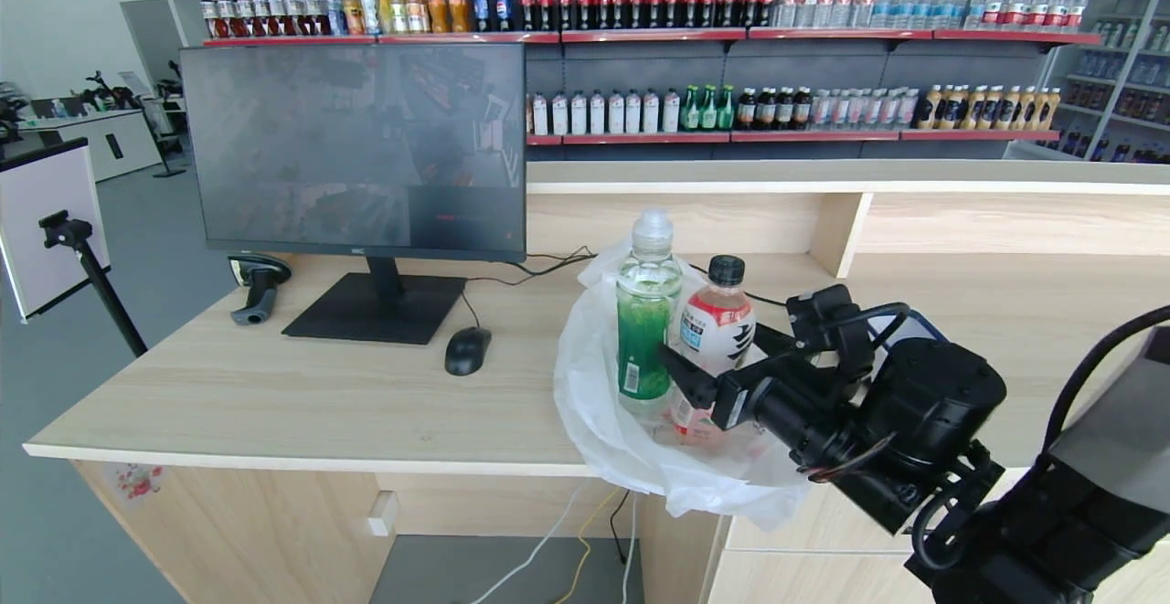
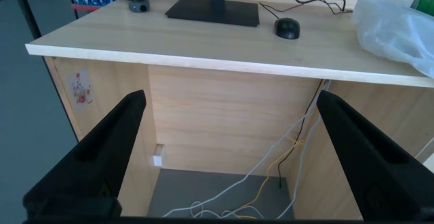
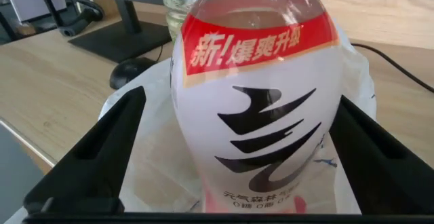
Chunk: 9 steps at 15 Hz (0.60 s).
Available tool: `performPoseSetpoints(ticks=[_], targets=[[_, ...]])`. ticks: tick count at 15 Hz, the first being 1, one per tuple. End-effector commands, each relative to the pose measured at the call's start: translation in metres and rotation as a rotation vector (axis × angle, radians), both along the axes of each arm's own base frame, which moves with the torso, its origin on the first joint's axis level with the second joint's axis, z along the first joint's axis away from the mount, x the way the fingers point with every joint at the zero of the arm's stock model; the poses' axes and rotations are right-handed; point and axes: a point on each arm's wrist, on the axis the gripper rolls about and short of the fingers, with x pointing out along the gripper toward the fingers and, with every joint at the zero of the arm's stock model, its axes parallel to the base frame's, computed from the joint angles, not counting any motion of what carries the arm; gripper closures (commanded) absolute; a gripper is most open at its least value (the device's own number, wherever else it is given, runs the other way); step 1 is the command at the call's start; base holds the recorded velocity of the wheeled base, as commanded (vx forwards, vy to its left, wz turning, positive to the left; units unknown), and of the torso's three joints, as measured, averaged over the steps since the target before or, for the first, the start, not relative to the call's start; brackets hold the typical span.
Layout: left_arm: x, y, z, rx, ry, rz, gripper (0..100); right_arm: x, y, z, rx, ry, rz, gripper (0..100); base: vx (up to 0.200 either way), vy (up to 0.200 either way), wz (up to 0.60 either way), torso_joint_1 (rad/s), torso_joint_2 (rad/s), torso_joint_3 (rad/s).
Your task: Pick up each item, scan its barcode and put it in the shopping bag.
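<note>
Right pincer (image 3: 241,105) open astride red-banded white bottle (image 1: 717,330), standing with green-label bottle (image 1: 645,330) in shopping bag (image 1: 594,403); left pincer (image 2: 230,102) open, empty.

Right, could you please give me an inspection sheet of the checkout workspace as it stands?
Surface: pale wooden counter, no spills seen.
Job's things: green bottle and black-capped bottle stand upright, side by side, on the white shopping bag, which overhangs the counter's front edge; scanner sits beside the monitor.
Clutter: monitor, mouse.
Grippers: right gripper open, fingers either side of the black-capped bottle; left gripper open, empty, near counter height.
Cables: cable loose behind the monitor; hanging wires under the counter.
Surroundings: drink shelves behind.
</note>
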Motion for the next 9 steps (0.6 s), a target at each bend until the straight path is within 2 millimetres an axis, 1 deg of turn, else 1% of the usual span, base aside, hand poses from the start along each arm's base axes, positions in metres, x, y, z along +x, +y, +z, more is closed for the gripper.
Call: performPoseSetpoints(ticks=[1, 2, 4, 5, 6, 7, 8, 9], targets=[[0.0, 0.0, 0.0, 0.0, -0.001, 0.001, 0, -0.028, -0.017, 0.016, 0.008, -0.014, 0.002, 0, 0.0, 0.0, 0.0, 0.0, 0.0, 0.0], [0.0, 0.0, 0.0, 0.0, -0.001, 0.0, 0, -0.035, -0.022, 0.018, 0.005, -0.01, 0.002, 0, 0.0, 0.0, 0.0, 0.0, 0.0, 0.0], [0.0, 0.0, 0.0, 0.0, -0.001, 0.001, 0, -0.06, -0.04, 0.028, 0.01, -0.025, -0.009, 0, 0.0, 0.0, 0.0, 0.0, 0.0, 0.0], [0.0, 0.0, 0.0, 0.0, -0.001, 0.001, 0, -0.068, -0.046, 0.029, 0.006, -0.027, -0.017, 0, 0.0, 0.0, 0.0, 0.0, 0.0, 0.0], [0.0, 0.0, 0.0, 0.001, -0.001, 0.001, 0, -0.099, -0.073, 0.033, 0.009, -0.034, -0.048, 0, 0.0, 0.0, 0.0, 0.0, 0.0, 0.0], [0.0, 0.0, 0.0, 0.001, -0.001, 0.0, 0, -0.125, -0.088, 0.034, 0.019, -0.05, -0.05, 0, 0.0, 0.0, 0.0, 0.0, 0.0, 0.0], [0.0, 0.0, 0.0, 0.0, -0.001, 0.0, 0, -0.137, -0.096, 0.045, 0.05, -0.089, -0.054, 0, 0.0, 0.0, 0.0, 0.0, 0.0, 0.0], [0.0, 0.0, 0.0, 0.0, -0.001, 0.0, 0, -0.148, -0.102, 0.048, 0.05, -0.08, -0.055, 0, 0.0, 0.0, 0.0, 0.0, 0.0, 0.0]])
